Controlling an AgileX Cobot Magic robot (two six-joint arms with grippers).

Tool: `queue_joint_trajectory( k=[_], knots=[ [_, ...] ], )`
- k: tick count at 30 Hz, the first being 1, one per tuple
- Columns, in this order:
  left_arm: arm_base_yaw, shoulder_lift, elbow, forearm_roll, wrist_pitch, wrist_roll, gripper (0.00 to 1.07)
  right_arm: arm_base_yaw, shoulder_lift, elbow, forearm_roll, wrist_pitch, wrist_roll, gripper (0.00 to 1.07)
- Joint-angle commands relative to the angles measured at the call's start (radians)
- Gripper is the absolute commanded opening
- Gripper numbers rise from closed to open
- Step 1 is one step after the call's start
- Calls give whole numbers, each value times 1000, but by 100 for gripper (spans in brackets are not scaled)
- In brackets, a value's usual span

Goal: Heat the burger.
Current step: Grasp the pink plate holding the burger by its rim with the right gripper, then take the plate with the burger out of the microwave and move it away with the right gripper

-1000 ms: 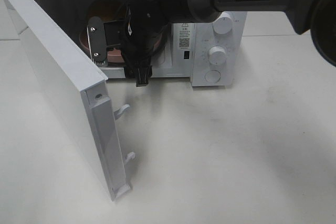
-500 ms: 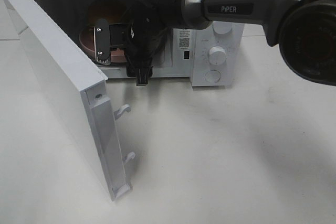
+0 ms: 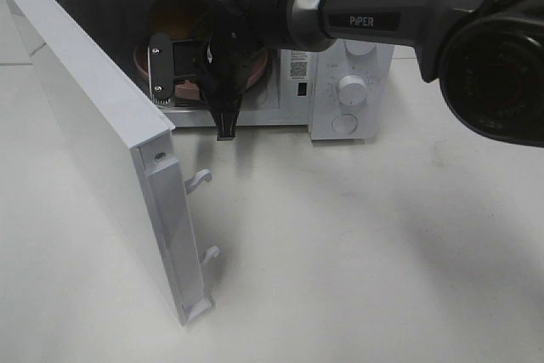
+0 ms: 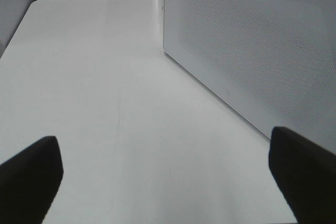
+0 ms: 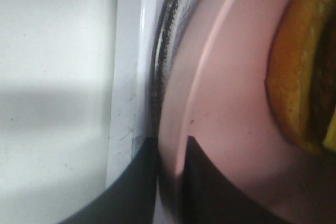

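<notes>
With the burger [image 5: 299, 72] on its plate [image 5: 220, 129] inside the microwave [image 3: 353, 65], the right tool [image 5: 170, 153], clamped on the plate's rim, should release cleanly and back straight out.

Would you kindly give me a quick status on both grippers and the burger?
Right gripper pinching the pink plate rim inside the microwave. Left gripper open, empty. Burger on plate. Door wide open, nothing blocking.

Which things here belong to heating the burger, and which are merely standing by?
In use: burger, pink plate, microwave with its open door, right gripper pinching the plate's rim.
Standing by: left gripper, open over the bare table.
</notes>
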Motion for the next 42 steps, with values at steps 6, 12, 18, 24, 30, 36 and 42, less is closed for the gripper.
queue_joint_trajectory(
  k=[6,12,18,24,30,36,42],
  knots=[
    [-7,-7,3,-6,2,-9,100,10,-28,29,3,29,2,0],
    [-7,-7,3,-6,2,-9,100,22,-70,108,3,10,-98,0],
    [-7,-7,3,-6,2,-9,100,36,-123,197,-40,-29,-141,0],
    [-7,-7,3,-6,2,-9,100,36,-169,262,-41,-91,-161,0],
    [-7,-7,3,-6,2,-9,100,32,-243,356,-14,-202,-278,0],
    [-7,-7,3,-6,2,-9,100,-3,-301,421,115,-227,-432,0],
    [-7,-7,3,-6,2,-9,100,-14,-342,475,183,-240,-516,0]
  ],
)
